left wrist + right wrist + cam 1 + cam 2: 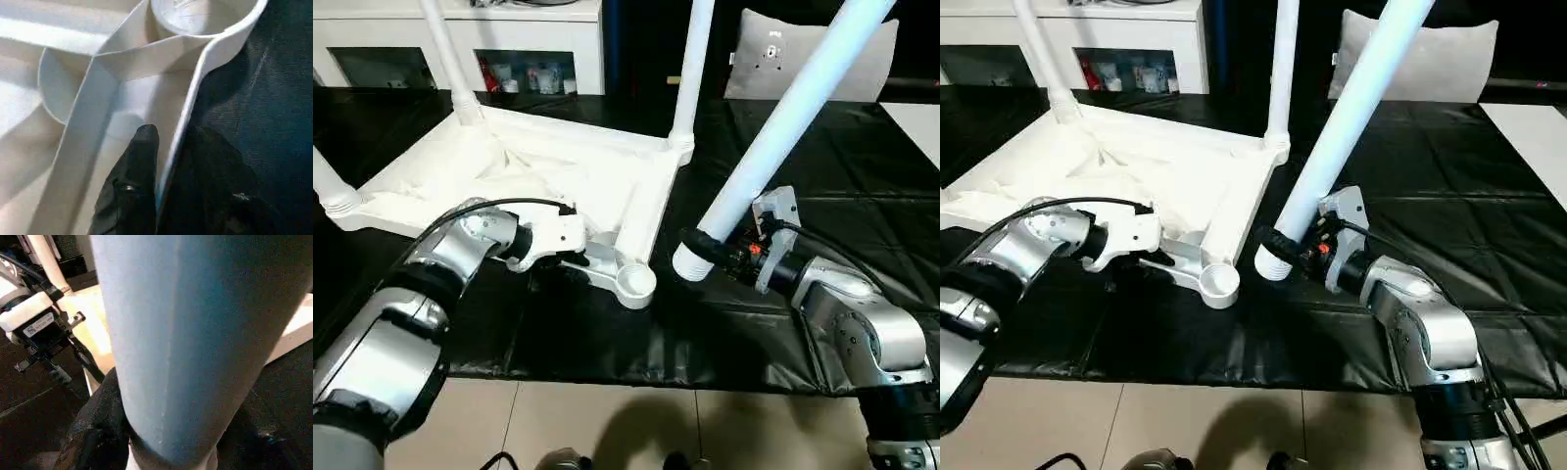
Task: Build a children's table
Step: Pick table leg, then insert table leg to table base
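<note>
**Table top upside down, three legs seated, fourth leg in the right gripper**

The table top (pixel 538 166) lies ribbed side up on a black sheet (pixel 822 157), occupying the upper left and centre of the head views. Three legs stand in its corner sockets: one (pixel 450 59) at the far left corner, one (pixel 690 69) at the far right corner, and one (pixel 328 181) at the left edge of the frame, its upper part cut off. The near right corner socket (pixel 634 284) is empty; it sits at the centre of the frame, its round cup facing up.

The fourth leg (pixel 783 127) slants from the upper right of the frame down to the centre, tilted, not upright. Its lower end hangs just beside the empty socket, apart from it and above the sheet. The right gripper (pixel 710 253) is clamped around this leg close to its lower end, black fingers on either side of the tube.

The left gripper (pixel 166 171) is at the rim of the table top just left of the empty socket. In the left wrist view one finger (pixel 134 181) lies inside the rim wall and the other outside, with the wall between them; whether they press on it cannot be told.

A white cabinet (pixel 460 39) stands at the upper left behind the sheet, and a grey cushion (pixel 803 59) at the upper right. Tiled floor (pixel 607 431) runs along the bottom edge.
</note>
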`<state>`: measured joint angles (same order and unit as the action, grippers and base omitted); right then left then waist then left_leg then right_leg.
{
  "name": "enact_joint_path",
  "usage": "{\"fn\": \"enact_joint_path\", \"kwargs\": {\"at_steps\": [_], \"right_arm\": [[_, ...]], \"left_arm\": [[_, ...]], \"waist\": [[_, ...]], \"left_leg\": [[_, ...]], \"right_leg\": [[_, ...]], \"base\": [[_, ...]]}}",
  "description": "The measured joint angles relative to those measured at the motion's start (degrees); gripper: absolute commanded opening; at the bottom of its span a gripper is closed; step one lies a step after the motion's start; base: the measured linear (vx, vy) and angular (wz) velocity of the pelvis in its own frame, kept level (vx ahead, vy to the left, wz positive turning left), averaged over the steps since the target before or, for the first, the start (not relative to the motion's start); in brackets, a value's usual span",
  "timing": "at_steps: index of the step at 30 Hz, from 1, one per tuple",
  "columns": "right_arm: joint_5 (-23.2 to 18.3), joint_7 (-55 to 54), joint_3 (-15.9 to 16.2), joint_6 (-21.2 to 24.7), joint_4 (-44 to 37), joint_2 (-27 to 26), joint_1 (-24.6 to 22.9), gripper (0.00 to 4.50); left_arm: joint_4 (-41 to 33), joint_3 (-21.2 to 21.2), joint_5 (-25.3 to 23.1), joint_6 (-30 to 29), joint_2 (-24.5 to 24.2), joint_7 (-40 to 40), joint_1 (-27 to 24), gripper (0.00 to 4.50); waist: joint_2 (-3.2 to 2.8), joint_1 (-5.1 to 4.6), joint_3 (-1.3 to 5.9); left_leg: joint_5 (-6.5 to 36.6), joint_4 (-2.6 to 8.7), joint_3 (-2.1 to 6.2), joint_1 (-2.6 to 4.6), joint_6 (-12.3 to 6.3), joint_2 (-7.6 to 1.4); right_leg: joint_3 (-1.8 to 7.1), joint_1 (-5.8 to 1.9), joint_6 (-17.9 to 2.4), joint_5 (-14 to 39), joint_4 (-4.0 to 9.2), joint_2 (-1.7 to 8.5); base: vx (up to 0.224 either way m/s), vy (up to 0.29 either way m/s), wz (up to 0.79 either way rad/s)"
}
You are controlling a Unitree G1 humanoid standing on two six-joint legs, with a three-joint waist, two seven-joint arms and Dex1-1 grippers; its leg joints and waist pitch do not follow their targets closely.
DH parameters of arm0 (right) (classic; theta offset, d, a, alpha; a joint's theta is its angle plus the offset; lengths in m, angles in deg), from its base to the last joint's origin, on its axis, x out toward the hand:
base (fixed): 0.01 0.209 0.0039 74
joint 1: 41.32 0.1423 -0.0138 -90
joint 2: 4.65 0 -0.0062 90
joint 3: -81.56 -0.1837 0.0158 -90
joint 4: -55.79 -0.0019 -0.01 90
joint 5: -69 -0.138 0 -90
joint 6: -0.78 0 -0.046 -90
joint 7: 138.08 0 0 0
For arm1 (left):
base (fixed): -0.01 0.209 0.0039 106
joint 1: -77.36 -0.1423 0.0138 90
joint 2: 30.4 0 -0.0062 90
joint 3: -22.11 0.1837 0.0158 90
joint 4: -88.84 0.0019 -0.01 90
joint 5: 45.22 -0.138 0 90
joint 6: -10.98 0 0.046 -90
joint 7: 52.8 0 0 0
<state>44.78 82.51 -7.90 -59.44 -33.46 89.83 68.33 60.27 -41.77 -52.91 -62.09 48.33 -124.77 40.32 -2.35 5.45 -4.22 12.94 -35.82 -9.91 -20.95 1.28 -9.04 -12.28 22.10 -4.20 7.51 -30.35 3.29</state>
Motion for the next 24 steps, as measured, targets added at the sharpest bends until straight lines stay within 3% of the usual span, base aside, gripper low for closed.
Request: {"fn": "enact_joint_path", "kwargs": {"at_steps": [2, 4, 7, 15, 19, 23, 24], "right_arm": [[0.0, 0.3, 0.0, 0.0, 0.0, 0.1, 0.0, 1.90], [0.0, 0.8, 0.0, 0.0, 0.0, 0.3, 0.0, 1.90], [0.0, 1.4, 0.0, 0.0, 0.0, 1.0, 0.0, 1.90], [0.1, 2.4, 0.1, 0.1, 0.0, 1.7, 0.8, 1.90], [0.1, 2.0, 0.3, 0.4, 0.0, 1.7, 1.2, 1.90], [0.2, -0.6, 0.3, 2.7, -0.1, 0.4, 1.9, 1.90], [0.1, -1.0, 0.3, 3.5, -0.3, 0.2, 2.3, 1.90]], "left_arm": [[0.4, 0.0, -0.1, -0.2, 0.0, -1.3, 0.6, 0.63], [0.9, 0.1, -0.5, -0.2, 0.0, -2.4, 1.2, 0.63], [1.4, 0.7, -1.8, -0.5, 0.1, -4.8, 2.3, 0.29], [1.7, 3.1, -6.1, 1.9, 0.4, -5.0, 3.9, 0.01], [1.9, 3.5, -7.5, 1.7, 1.1, -2.4, 3.6, 0.00], [2.2, 0.1, -5.7, -6.0, 5.2, 2.0, 2.0, 0.00], [2.3, -1.0, -4.9, -8.1, 6.1, 2.9, 1.7, 0.00]], "waist": [[0.00, 0.02, 0.00], [0.00, 0.05, 0.00], [0.02, -0.11, 0.01], [-0.06, -0.25, 0.12], [-0.13, -0.26, 0.18], [-1.02, -1.04, 0.55], [-1.05, -1.23, 0.55]], "left_leg": [[0.0, 0.03, 0.00, 0.00, -0.01, 0.00], [0.0, 0.04, 0.00, 0.01, -0.05, 0.00], [0.1, 0.05, -0.02, 0.03, -0.17, 0.00], [0.1, 0.15, -0.07, 0.16, -0.26, 0.01], [0.2, 0.19, -0.15, 0.92, 0.05, 0.03], [0.3, 0.19, -0.12, 1.63, -0.04, -0.53], [0.4, 0.13, -0.12, 1.81, -0.14, -0.59]], "right_leg": [[0.00, 0.00, 0.0, 0.0, 0.00, 0.00], [0.01, 0.00, 0.0, 0.0, 0.00, 0.00], [0.03, 0.00, 0.0, 0.0, -0.01, 0.00], [0.09, 0.00, 0.0, 0.1, -0.09, 0.00], [0.04, -0.70, 0.0, 0.1, 0.12, 0.00], [-0.97, -2.25, 0.5, 0.1, 1.30, 0.04], [-0.55, -2.20, 1.6, 1.0, 0.03, 0.04]], "base": [[0.000, 0.000, 0.00], [0.000, 0.000, 0.00], [0.000, 0.000, 0.00], [0.000, 0.000, 0.00], [0.000, 0.000, 0.00], [0.000, 0.000, 0.00], [0.000, 0.000, 0.00]]}}
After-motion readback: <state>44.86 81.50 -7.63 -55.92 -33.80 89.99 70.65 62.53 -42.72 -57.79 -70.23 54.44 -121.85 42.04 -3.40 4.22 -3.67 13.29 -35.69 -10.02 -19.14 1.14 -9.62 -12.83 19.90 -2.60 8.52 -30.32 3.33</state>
